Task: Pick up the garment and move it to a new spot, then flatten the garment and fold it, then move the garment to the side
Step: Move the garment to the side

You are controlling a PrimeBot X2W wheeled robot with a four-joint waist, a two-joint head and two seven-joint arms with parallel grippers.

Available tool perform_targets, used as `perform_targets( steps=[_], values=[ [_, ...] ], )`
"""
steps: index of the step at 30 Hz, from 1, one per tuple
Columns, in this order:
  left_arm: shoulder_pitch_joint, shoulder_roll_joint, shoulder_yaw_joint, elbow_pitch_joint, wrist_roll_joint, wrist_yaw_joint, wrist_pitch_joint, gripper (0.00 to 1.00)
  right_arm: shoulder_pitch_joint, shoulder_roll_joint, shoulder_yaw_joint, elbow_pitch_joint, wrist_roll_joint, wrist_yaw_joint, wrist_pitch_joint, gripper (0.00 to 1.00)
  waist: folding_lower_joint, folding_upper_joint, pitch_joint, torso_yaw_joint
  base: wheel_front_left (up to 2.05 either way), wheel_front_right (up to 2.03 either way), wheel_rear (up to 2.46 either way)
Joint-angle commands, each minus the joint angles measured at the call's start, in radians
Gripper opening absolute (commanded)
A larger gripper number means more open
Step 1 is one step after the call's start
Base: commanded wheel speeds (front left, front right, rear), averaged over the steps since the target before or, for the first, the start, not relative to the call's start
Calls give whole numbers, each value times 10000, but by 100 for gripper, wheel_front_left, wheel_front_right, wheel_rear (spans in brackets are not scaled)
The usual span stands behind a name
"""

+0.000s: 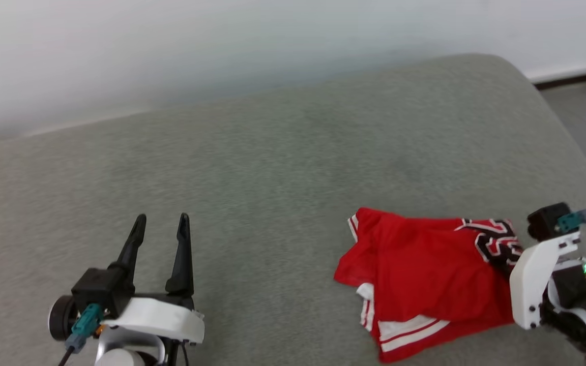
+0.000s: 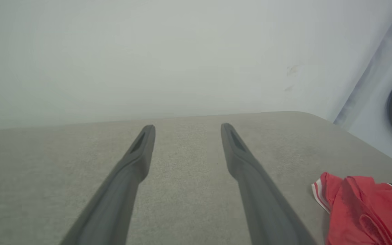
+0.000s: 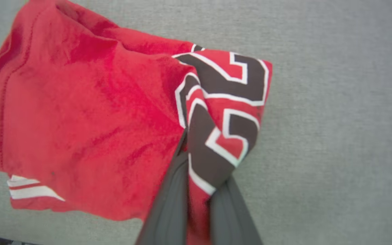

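Right jaws pinch the garment on the grey cushion; left jaws gape wide.

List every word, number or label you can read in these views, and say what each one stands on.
No text reads whole.
On the garment: black block characters outlined in white. They are crumpled and folded over where the right gripper pinches the fabric. They look like parts of large digits but cannot be read for certain.
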Motion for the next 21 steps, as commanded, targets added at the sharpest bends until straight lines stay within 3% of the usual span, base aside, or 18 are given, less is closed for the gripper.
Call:
perform_targets(
  steps=[1, 5, 9, 21],
  values=[
    [-270, 70, -43, -90, 45, -71, 10, 100, -456, 85, -129, 341, -324, -7, -227, 0, 0, -1, 606, -1102, 0, 0, 0],
    [-782, 143, -322, -267, 251, -299, 193, 100, -1413, 231, -624, 1533, -912, -9, -1146, 0, 0, -1, 1323, -1754, 0, 0, 0],
    [-1510, 250, -600, -390, 463, -552, 516, 100, -2592, 322, -1550, 3067, -1457, -7, -2611, 0, 0, -1, 2163, -1989, 0, 0, 0],
    [-2953, 490, -1011, -677, 897, -938, 1085, 100, -5276, 196, -3287, 7086, -3134, -9, -6100, 0, 0, -1, 3573, -1726, 0, 0, 0]
  ],
)
